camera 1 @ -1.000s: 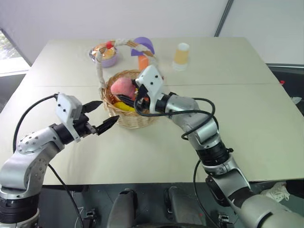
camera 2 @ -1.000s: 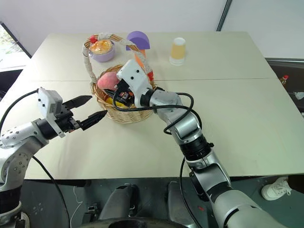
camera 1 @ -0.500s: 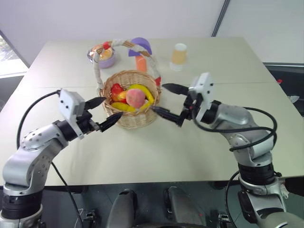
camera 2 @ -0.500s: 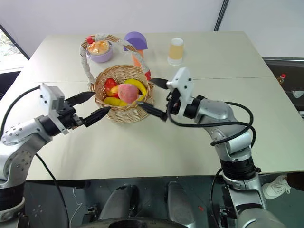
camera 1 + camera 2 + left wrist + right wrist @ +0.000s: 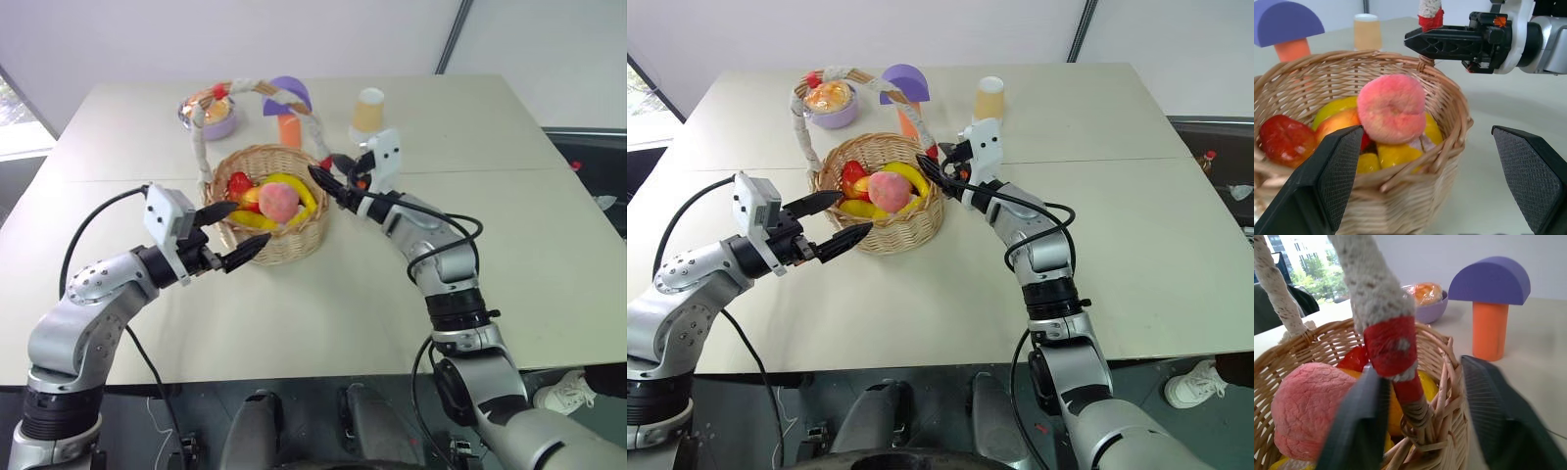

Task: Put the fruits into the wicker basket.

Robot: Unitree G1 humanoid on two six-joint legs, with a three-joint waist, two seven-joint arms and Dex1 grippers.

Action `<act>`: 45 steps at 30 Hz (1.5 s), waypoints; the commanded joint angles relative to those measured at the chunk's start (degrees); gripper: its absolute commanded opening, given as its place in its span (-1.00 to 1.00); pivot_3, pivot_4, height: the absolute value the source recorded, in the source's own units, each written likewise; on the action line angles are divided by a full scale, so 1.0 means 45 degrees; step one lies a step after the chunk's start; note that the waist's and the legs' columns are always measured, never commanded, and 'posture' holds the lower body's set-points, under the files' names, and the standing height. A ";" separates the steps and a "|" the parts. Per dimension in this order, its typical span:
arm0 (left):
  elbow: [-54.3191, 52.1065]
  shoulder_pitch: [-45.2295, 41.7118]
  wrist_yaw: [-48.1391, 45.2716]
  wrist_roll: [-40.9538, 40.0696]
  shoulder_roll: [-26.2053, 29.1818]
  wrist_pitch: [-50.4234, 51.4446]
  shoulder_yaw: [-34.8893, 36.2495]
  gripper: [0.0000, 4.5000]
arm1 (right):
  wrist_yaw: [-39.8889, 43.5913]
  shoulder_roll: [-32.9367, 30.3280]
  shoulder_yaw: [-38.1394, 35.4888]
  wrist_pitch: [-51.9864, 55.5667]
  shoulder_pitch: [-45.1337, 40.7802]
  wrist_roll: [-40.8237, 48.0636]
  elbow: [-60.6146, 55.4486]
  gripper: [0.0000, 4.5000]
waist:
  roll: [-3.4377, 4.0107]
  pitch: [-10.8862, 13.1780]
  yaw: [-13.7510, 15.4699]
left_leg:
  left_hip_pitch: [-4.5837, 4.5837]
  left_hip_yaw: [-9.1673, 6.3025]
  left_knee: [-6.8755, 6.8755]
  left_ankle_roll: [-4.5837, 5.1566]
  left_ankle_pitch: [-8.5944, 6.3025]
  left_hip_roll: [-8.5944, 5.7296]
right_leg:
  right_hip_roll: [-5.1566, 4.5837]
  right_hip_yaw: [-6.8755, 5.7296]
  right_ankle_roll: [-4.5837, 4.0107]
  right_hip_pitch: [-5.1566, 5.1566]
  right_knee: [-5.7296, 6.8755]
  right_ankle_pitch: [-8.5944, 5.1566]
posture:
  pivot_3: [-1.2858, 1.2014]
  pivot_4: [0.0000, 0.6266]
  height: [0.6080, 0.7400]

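The wicker basket [image 5: 282, 247] stands mid-table with the fruits inside it. A pink peach [image 5: 278, 202] lies on top, over yellow fruit [image 5: 254, 221] and a red one [image 5: 238, 183]. My right gripper [image 5: 319, 175] is at the basket's right rim, where the handle's red-wrapped foot [image 5: 1393, 350] joins. Its fingers [image 5: 1354, 421] sit closed in on either side of that foot. My left gripper [image 5: 248, 227] hangs open just in front of the basket's near-left wall, holding nothing. In the left wrist view its fingers [image 5: 1334, 169] frame the basket [image 5: 1415, 176].
A purple-capped, orange-stemmed mushroom [image 5: 291, 106] stands behind the basket. A lilac bowl [image 5: 219, 117] with something orange in it is at the back left. A yellowish cup [image 5: 368, 111] is at the back right. Bare tabletop spreads to the right and front.
My right gripper came out of the basket, leaving the peach there, swung to the right, then moved in to the handle's foot and narrowed its fingers. The left gripper has barely moved.
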 commanded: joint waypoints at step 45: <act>0.4353 0.0199 0.0991 0.2677 -0.0175 -0.2669 0.1342 1.00 | 0.2213 -0.6655 -0.3944 -0.1103 0.8296 0.1274 -0.5695 0.98 | 0.0041 0.0015 -0.0047 | 0.0072 0.0128 0.0002 0.0033 -0.0017 0.0036 | 0.0067 0.0051 0.0008 0.0044 -0.0026 -0.0003 | 0.03 -0.52 1.00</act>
